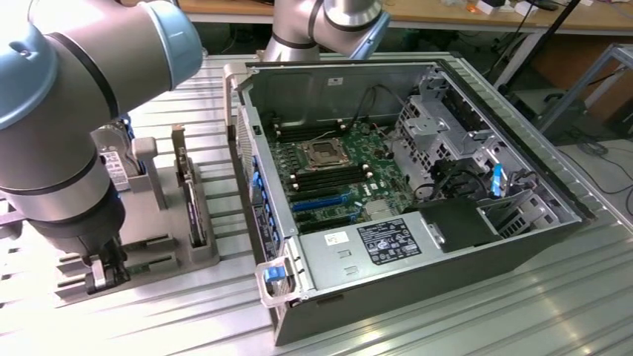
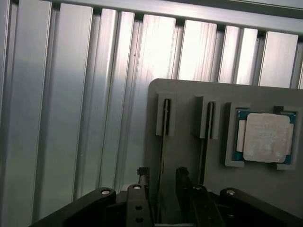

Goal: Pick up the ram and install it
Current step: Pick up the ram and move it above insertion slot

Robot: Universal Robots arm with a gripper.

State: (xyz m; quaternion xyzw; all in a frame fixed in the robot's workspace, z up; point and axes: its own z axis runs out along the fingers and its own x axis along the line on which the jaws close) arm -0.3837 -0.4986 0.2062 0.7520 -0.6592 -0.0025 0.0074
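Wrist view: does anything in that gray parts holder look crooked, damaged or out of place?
Nothing stands out. The ram and the second thin board stand straight in their slots in the gray holder, the processor lies flat in its pocket, and the open end effector straddles the ram.

A ribbed silver metal bench [image 1: 465, 311] spans the lower frame, with bright glare at the lower right. A wooden table [image 1: 435, 16] on pale legs runs along the top edge. At the right edge, cables [image 1: 594, 147] trail across grey floor [image 1: 611, 194].
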